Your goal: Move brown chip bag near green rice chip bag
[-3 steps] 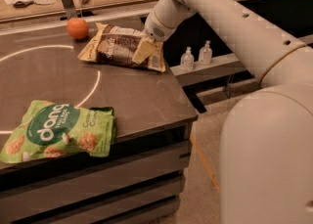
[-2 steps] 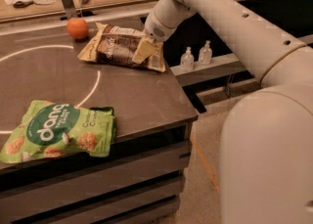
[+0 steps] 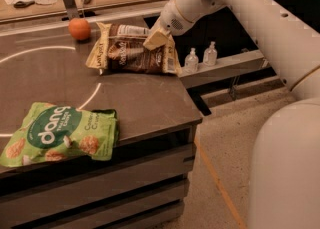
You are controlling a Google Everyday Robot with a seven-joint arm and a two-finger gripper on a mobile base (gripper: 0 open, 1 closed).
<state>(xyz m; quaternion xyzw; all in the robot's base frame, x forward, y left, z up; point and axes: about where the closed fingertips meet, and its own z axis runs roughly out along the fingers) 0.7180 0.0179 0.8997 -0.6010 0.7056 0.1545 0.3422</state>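
On the grey table, the brown bag is clamped at its top edge by the gripper, whose fingers are closed on it. The bag spreads below-left of them, crinkly, cream-edged and brown-centred.

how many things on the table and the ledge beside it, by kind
chip bags: 2, the brown chip bag and the green rice chip bag
orange: 1
pump bottles on the ledge: 2
total: 5
the gripper is at the brown chip bag's upper edge
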